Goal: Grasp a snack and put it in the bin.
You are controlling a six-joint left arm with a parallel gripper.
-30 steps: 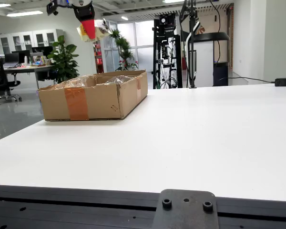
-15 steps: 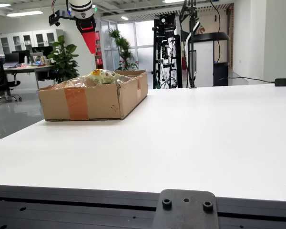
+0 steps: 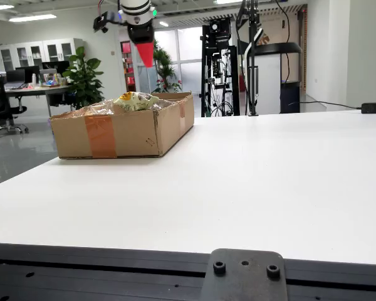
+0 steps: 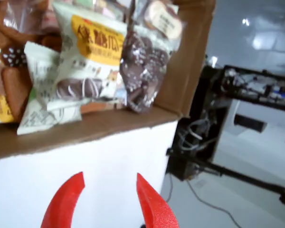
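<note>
Cardboard bin point(image 3: 122, 132) sits at the table's far left w/ a yellow-green snack pack point(image 3: 135, 100) resting on top of its pile; drop looks done. Red gripper point(image 4: 107, 202), seen from its own cam, is spread apart and empty, high above the bin's right end in the table-level view. Nothing left but pulling clear.

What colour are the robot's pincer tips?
Bright red. The gripper fingertips show best in the view that rides on the gripper.
</note>
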